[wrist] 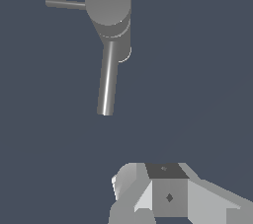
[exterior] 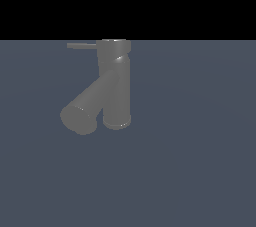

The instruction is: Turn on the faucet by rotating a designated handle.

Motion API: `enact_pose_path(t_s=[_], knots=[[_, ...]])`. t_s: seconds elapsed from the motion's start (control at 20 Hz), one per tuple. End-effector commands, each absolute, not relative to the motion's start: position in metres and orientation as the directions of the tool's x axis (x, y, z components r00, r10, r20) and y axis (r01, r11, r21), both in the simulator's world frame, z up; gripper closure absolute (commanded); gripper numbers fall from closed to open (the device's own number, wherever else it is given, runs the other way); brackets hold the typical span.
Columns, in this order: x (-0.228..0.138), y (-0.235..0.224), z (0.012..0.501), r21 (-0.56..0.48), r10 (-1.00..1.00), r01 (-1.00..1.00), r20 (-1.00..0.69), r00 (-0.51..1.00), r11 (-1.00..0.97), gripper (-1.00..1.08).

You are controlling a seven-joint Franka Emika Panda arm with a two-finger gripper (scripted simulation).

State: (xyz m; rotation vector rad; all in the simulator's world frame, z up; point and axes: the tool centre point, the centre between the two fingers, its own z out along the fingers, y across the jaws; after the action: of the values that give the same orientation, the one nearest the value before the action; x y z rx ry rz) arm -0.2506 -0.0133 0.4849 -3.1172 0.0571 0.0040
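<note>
Dull grey metal, the faucet (exterior: 116,83) stands upright on the flat slate floor (exterior: 200,161), its thick spout (exterior: 87,106) slanting down toward the exterior view's left. The handle (exterior: 81,46), a thin bar, juts sideways from the top cap, also to that view's left. My gripper (wrist: 165,193) hangs well apart from it, looking down from above; only its body shows in the wrist view, so I cannot tell whether my fingers are spread or closed. I judge the reach not yet begun.
</note>
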Motion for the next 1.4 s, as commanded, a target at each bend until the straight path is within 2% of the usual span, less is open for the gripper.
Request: enact_pose_path(t_s=[0.0, 0.8, 1.35], knots=[[-0.251, -0.013, 0.485, -0.024, -0.037, -0.037, -0.003, 0.999, -0.999, 1.08], [-0.249, -0.018, 0.492, -0.004, -0.09, -0.09, 0.007, 0.996, -0.996, 1.08], [-0.223, -0.012, 0.487, -0.039, -0.193, -0.193, -0.004, 0.981, -0.98, 1.08]])
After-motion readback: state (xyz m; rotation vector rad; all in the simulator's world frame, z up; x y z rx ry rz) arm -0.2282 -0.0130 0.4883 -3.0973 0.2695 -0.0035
